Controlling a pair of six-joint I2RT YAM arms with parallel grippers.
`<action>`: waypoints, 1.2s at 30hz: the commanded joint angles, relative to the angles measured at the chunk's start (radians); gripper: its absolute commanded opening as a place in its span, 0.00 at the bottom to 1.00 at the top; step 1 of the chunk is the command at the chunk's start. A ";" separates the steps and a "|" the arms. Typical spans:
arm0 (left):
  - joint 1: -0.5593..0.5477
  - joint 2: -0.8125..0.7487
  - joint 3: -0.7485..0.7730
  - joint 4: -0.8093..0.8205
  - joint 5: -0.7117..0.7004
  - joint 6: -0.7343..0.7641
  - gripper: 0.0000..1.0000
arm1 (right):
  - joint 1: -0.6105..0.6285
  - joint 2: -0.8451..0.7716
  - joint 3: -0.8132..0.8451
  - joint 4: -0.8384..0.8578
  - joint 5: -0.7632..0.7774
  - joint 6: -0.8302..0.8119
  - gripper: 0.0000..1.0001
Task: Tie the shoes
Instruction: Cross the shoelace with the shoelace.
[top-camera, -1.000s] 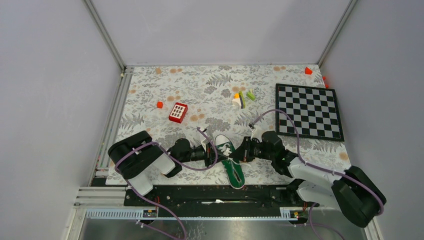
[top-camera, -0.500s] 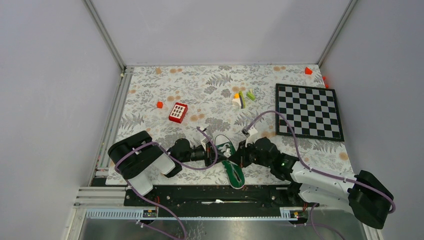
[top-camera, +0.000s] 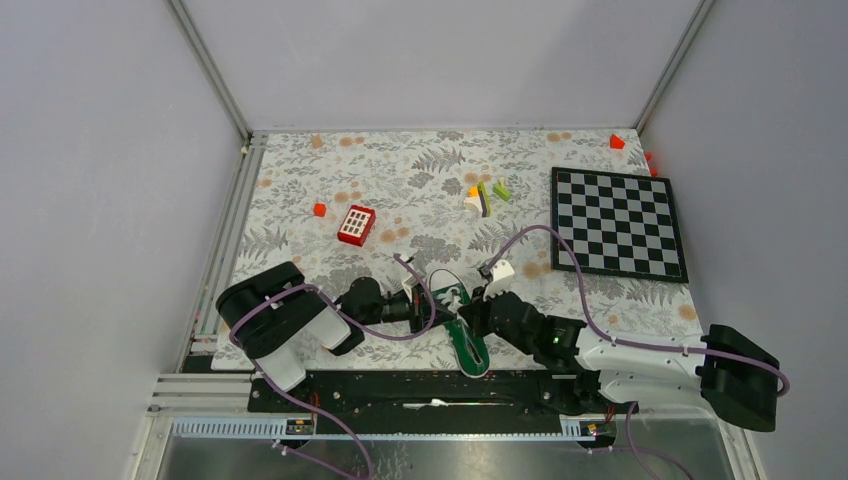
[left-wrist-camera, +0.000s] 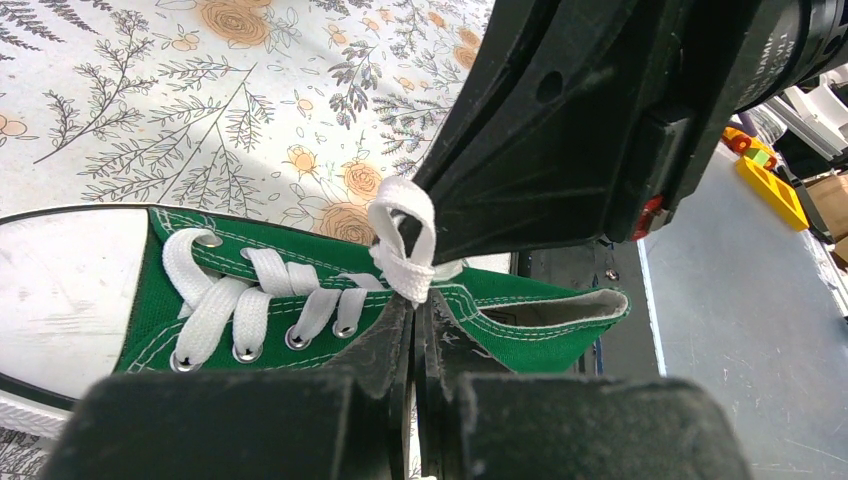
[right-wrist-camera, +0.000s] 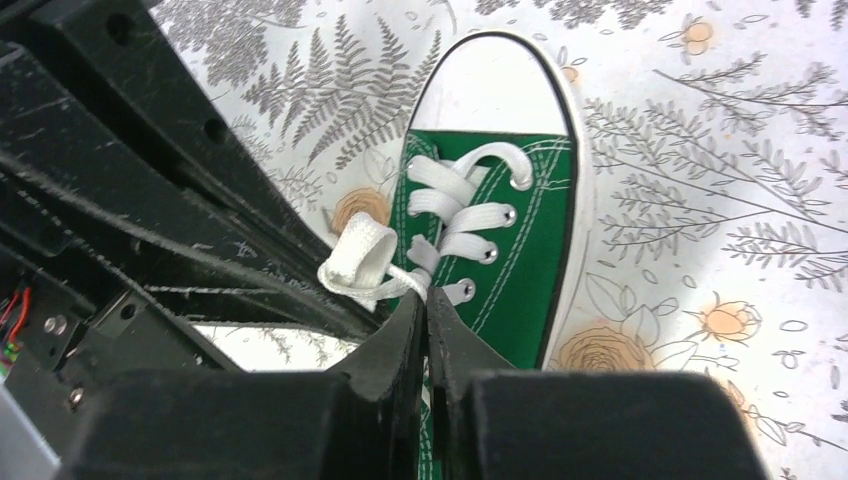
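A green sneaker (top-camera: 468, 345) with a white toe cap lies at the near edge of the table, toe pointing away. My two grippers meet over its laces from either side. The left gripper (top-camera: 427, 304) is shut, and a white lace loop (left-wrist-camera: 405, 250) stands at its tips (left-wrist-camera: 414, 300) above the green canvas (left-wrist-camera: 500, 300). The right gripper (top-camera: 472, 313) is shut too. In the right wrist view its tips (right-wrist-camera: 424, 300) pinch the strands of a lace loop (right-wrist-camera: 358, 258) beside the eyelets of the shoe (right-wrist-camera: 530, 260). The knot itself is hidden between the fingers.
A red-and-white keypad block (top-camera: 356, 224) lies behind and left of the shoe. A chessboard (top-camera: 618, 222) covers the right side. Small coloured blocks (top-camera: 485, 196) sit mid-table, with a red cube (top-camera: 319, 209) to the left. The black base rail (top-camera: 430, 390) runs just behind the heel.
The right arm's forearm has dropped lower and stretched out to the right while its gripper turned in place over the shoe. The left arm and the shoe have not moved.
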 joint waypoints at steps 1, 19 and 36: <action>-0.005 0.006 0.001 0.076 0.031 -0.003 0.00 | 0.014 0.008 0.041 0.022 0.169 0.005 0.08; -0.005 0.011 0.001 0.079 0.031 0.000 0.00 | 0.014 0.095 0.079 0.027 0.145 0.021 0.31; -0.005 -0.001 -0.010 0.081 0.026 0.004 0.00 | 0.014 0.171 0.151 -0.114 0.224 0.054 0.41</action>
